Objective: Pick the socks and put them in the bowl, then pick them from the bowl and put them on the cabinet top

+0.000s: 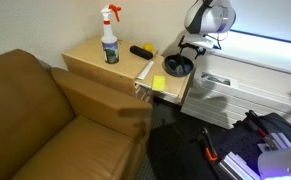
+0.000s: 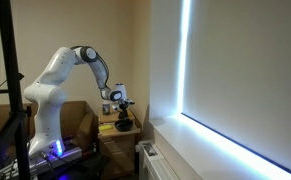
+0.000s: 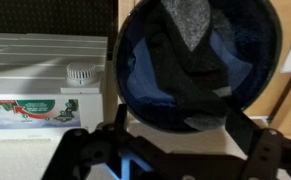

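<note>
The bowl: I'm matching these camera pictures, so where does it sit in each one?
Exterior view: bowl at the cabinet top right end, under the gripper.
Exterior view: small, dark, left of centre, under the gripper.
Wrist view: fills the upper middle.
Shared landmark: the gripper, close to the bowl everywhere.

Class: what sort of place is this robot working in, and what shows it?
Most likely a home living room, perhaps a flat: a brown leather sofa, a wooden cabinet beside it holding a spray bottle, and a window with a drawn blind.
</note>
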